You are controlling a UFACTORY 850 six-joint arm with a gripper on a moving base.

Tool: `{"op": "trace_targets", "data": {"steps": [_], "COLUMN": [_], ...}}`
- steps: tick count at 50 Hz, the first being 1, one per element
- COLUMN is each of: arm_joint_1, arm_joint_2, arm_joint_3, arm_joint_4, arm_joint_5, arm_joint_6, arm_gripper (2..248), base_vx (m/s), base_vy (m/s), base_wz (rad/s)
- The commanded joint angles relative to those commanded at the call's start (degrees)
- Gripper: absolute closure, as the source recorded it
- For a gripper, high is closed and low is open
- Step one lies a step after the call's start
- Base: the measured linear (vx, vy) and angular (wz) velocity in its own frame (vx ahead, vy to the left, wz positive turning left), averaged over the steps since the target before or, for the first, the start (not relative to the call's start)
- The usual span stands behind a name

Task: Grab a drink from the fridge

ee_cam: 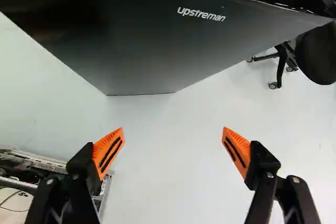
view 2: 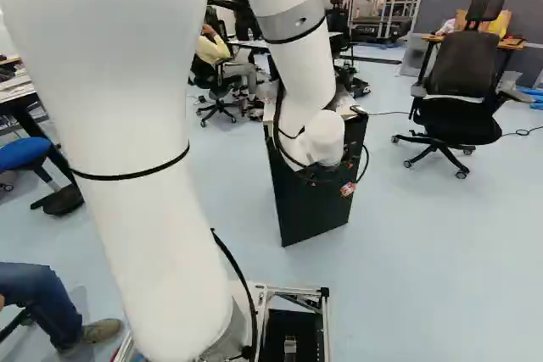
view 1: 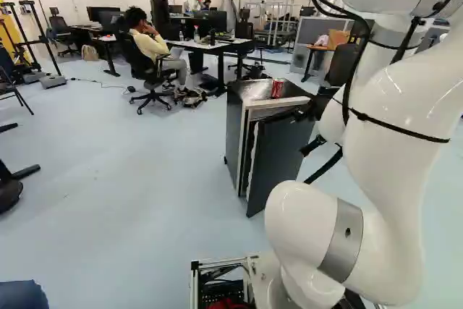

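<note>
Left base view puts your gripper (view 1: 304, 133) by the fridge (view 1: 234, 132) — its door (view 1: 281, 153) ajar, a red can (view 1: 277, 88) upright on top. Your wrist view shows both fingers (ee_cam: 107, 153) spread wide apart.

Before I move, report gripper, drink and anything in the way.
Gripper open, nothing between its fingers. Red can on top of the fridge. Door ajar, likely blocking reach inside.

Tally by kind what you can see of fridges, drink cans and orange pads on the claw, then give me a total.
Fridge: 1
Red can, on top of it: 1
Orange pads of the claw: 2
Total: 4
</note>
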Motion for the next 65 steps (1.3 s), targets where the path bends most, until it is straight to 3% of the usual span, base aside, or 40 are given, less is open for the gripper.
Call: {"op": "trace_targets", "data": {"steps": [65], "arm_joint_1": [8.68], "arm_joint_2": [-5.38], "arm_joint_3": [-6.76], "arm_joint_4": [0.00], "arm_joint_5": [0.00], "arm_joint_6": [0.00], "arm_gripper": [3], "base_vx": [0.000], "base_vy": [0.000], "base_wz": [0.000]}}
